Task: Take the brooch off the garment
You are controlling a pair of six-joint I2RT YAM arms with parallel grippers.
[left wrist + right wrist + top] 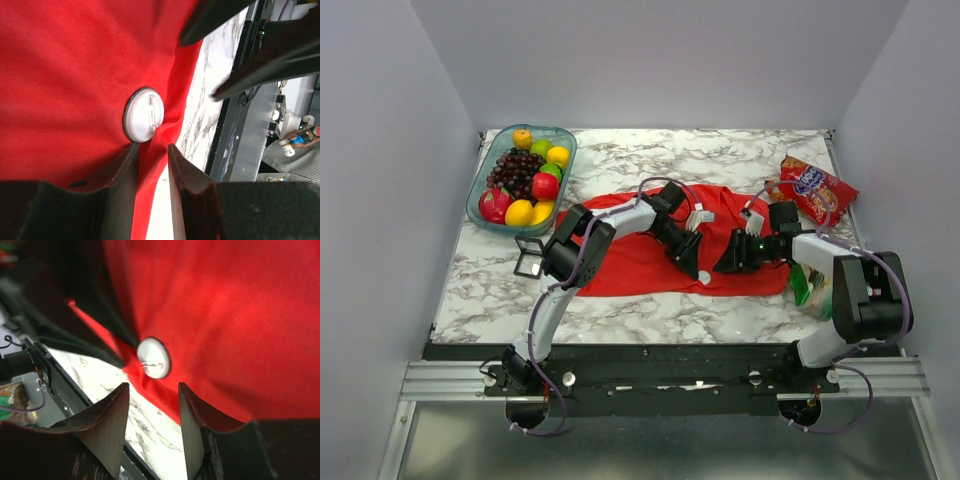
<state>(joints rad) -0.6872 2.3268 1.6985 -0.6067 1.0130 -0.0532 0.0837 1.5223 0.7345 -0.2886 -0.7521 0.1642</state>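
Note:
The garment (pixel 640 262) is a red T-shirt spread flat on the marble table. The brooch (pixel 143 114), a small white round pin, sits near the shirt's front hem (pixel 154 357) and shows as a white dot (pixel 705 277) from above. My left gripper (pixel 152 150) is open. One fingertip (pixel 131 152) touches the brooch's rim, and a raised fold of red cloth runs loosely between the jaws. My right gripper (pixel 152 386) faces it from the other side, open, with the brooch just beyond its tips. Both grippers meet over the hem, the left gripper (pixel 691 264) and the right gripper (pixel 724 264).
A glass tray of fruit (pixel 480 205) stands at the back left, with a black square frame (pixel 528 257) in front of it. A red snack bag (pixel 817 188) lies at the back right. A green packet (pixel 807 290) lies by the right arm. The table's front edge (pixel 650 345) is near.

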